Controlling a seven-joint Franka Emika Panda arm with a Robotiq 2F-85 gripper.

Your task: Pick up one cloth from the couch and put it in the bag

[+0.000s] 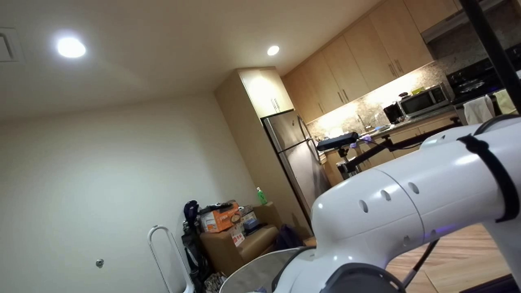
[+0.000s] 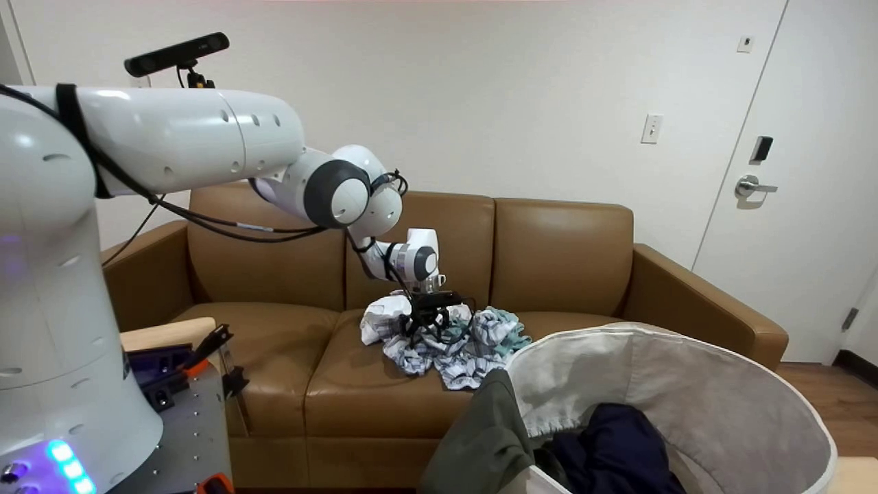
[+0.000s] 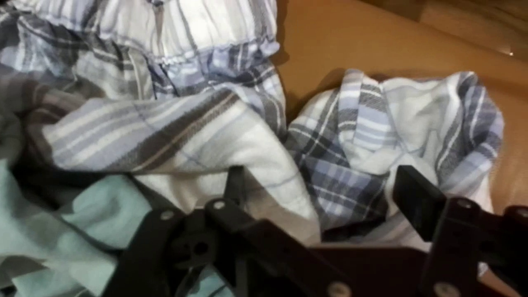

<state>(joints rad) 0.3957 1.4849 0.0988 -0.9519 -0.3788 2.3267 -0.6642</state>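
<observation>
The black two-fingered gripper (image 3: 321,181) stands spread over crumpled blue-and-white plaid cloth (image 3: 363,169). Well apart from it stands a wide light-grey fabric bag (image 2: 727,391).

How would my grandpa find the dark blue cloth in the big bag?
Find the brown couch. In front of it, in an exterior view, stands the pale-grey bag. Inside lies the dark-blue cloth, bunched up, not draped over the rim like the grey-green cloth.

Wooden cabinets (image 1: 266,91) sit above the steel fridge (image 1: 299,162), a pale wall (image 1: 130,175) left of it, lit downlights (image 1: 273,50) higher.
</observation>
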